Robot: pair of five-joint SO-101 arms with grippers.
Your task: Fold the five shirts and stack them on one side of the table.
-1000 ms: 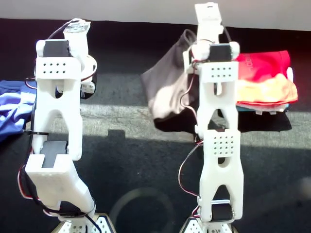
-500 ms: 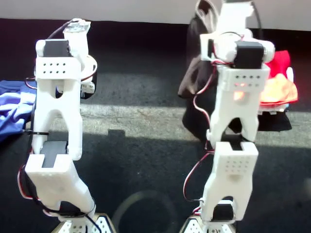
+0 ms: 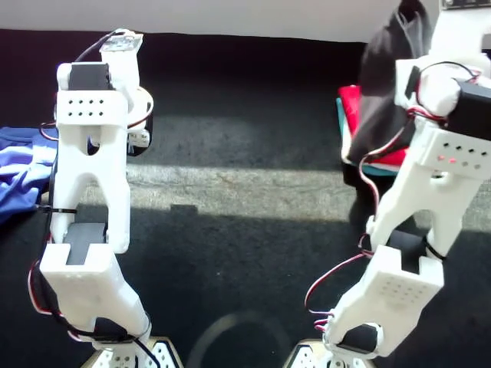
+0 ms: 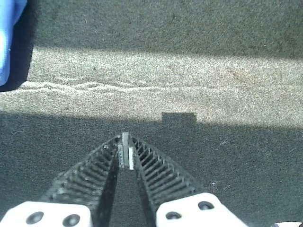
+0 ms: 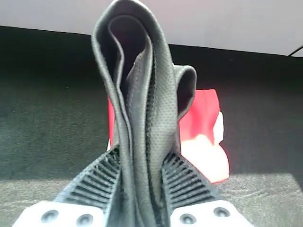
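My right gripper [image 5: 140, 154] is shut on a dark grey shirt [image 5: 137, 94], bunched and standing up between its ridged fingers [image 5: 182, 182]. In the high view that grey shirt [image 3: 383, 84] hangs from the right arm at the table's far right, over a stack of folded shirts with a red one [image 3: 351, 107] on top. Past the grey shirt, the right wrist view has the red shirt [image 5: 203, 116], its lower part pale in the sunlight. A crumpled blue shirt [image 3: 19, 165] lies at the left edge. My left gripper [image 4: 125, 152] is shut and holds nothing, low over bare cloth.
The table is covered in dark cloth [image 3: 245, 253] with a sunlit band [image 3: 230, 188] across its middle. A white wall [image 5: 227, 19] runs behind the far edge. The blue shirt [image 4: 7, 38] lies to one side of the left gripper.
The right arm has swung to the right and lifted, carrying the grey shirt from the table's middle to over the stack. The left arm has stayed still.
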